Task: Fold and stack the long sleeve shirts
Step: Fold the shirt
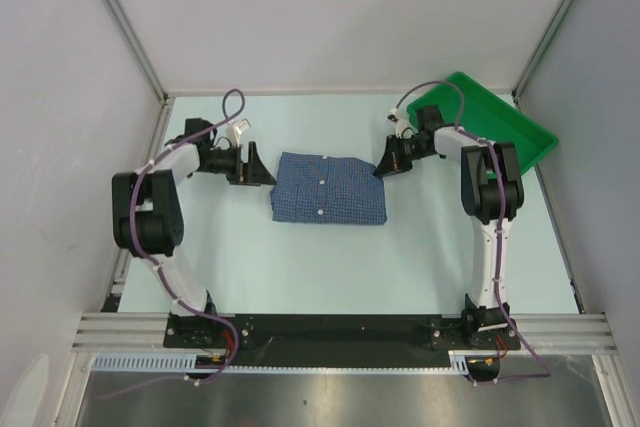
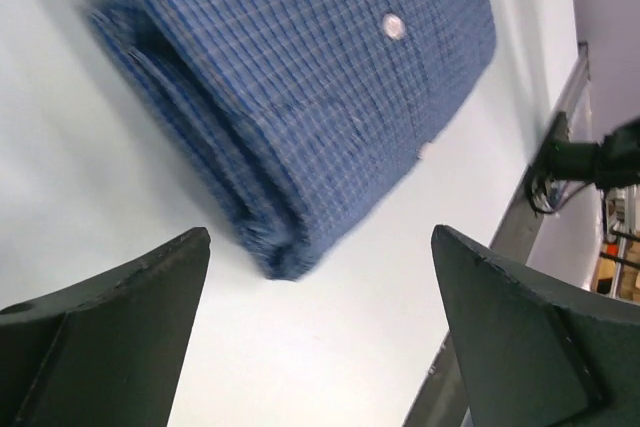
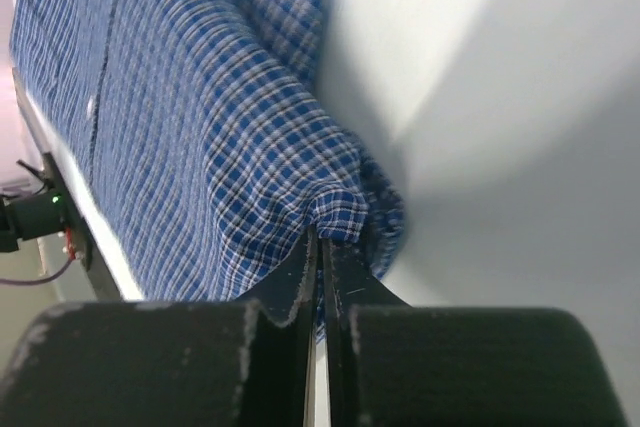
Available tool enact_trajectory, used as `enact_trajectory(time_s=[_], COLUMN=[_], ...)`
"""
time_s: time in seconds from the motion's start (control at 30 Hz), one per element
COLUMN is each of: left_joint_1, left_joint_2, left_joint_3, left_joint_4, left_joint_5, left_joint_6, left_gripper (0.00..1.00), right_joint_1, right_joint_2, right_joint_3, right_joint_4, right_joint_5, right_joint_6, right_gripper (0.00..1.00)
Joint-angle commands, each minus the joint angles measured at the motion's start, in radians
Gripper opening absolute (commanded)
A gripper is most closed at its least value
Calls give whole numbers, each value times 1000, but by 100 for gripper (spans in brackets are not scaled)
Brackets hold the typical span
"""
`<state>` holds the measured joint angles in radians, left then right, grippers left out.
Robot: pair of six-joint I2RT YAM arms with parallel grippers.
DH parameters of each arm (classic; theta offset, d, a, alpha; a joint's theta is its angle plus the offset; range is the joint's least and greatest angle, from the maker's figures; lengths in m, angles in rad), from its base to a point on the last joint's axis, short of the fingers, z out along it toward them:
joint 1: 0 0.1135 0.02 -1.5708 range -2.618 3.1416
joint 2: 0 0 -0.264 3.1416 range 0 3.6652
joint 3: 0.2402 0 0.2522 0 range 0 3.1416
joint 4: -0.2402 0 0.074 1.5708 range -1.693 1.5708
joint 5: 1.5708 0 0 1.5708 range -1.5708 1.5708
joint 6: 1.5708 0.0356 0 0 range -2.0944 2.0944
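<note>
The long sleeve shirt (image 1: 330,187), blue with a fine white check and small white buttons, lies folded into a rectangle in the middle of the table. My left gripper (image 1: 258,165) stands open just off the shirt's left edge, touching nothing. In the left wrist view the folded corner of the shirt (image 2: 300,77) lies ahead of the left gripper (image 2: 320,232), apart from both fingers. My right gripper (image 1: 382,169) is at the shirt's right edge. In the right wrist view the right gripper (image 3: 322,232) is shut, with a pucker of the shirt (image 3: 200,127) pinched at its tips.
A green plastic tray (image 1: 500,117) sits at the back right, behind the right arm. Grey walls with metal posts close in the table on three sides. The arms' base rail (image 1: 340,327) runs along the near edge.
</note>
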<state>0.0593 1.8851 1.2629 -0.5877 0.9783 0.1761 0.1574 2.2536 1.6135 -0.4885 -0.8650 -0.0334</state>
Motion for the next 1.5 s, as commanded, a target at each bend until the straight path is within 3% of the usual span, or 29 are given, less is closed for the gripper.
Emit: enact_trajectory(time_s=[0.0, 0.03, 0.1, 0.13, 0.23, 0.33, 0.43, 0.6, 0.83, 0.93, 1.23, 1.47], left_joint_1=[-26, -29, -29, -29, -29, -29, -30, -39, -50, -78, -79, -79], left_joint_2=[-101, -103, -87, -78, -60, -58, -49, -29, -29, -30, -24, -14], left_joint_3=[-154, -181, -185, -172, -143, -123, -132, -137, -180, -192, -198, -200], left_joint_4=[155, 172, 192, 193, 201, 230, 264, 264, 284, 285, 149, -78], left_joint_5=[53, 43, 22, 10, -10, 9, 23, 72, 105, 117, 129, 119], left_joint_6=[-44, -47, -46, -46, -36, -38, -52, -81, -118, -122, -121, -38], left_gripper=[98, 98, 98, 98, 97, 96, 96, 95, 90, 88, 80, 61], right_joint_1=[27, 30, 30, 25, -16, -45, -23, 76, 214, 229, 228, 234], right_joint_2=[-146, -166, -178, -178, -177, -196, -193, -85, 44, 108, 188, 187], right_joint_3=[-96, -124, -138, -120, -72, 17, 115, 305, 304, 274, 255, 218], right_joint_4=[68, 68, 50, -28, -178, -238, -205, -188, -59, -30, 53, 59], right_joint_5=[-29, -31, -28, -28, -3, 37, 47, 11, -40, -29, 72, 112], right_joint_6=[55, 53, 37, -29, -146, -232, -240, -208, -114, -68, 29, 56], right_gripper=[1, 1, 11, 26, 46, 57, 61, 57, 30, 25, 20, 18])
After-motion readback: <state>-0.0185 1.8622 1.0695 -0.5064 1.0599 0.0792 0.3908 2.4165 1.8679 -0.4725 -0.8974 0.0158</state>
